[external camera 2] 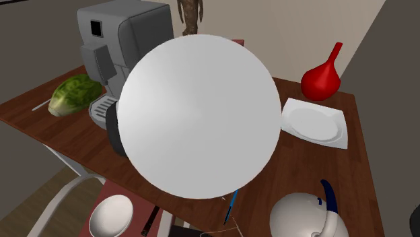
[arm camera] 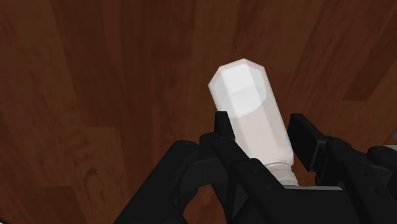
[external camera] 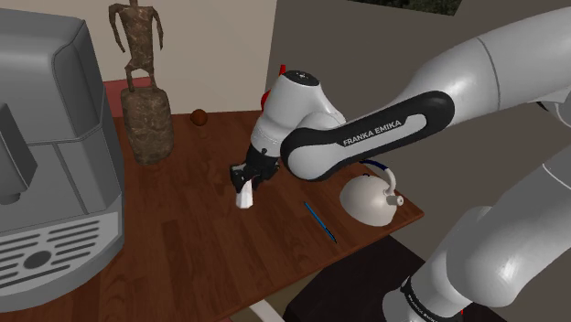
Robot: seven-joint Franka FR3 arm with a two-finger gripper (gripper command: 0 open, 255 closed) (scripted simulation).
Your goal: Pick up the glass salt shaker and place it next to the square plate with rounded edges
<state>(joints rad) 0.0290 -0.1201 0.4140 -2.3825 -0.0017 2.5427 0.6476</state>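
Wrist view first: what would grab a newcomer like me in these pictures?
A white shaker clasped in the black gripper over the dark wooden table. In the second exterior view, a huge pale round shape blocks the middle, with a red vase beside a white square plate at the right.

Coffee machine [external camera: 50, 155], brown figurine [external camera: 142, 82], white kettle [external camera: 371, 199] — blue pen [external camera: 319, 221] beside it

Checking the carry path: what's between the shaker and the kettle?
In the shoulder view, a blue pen lies on the wooden tabletop between the white shaker, in the gripper, and the white kettle.
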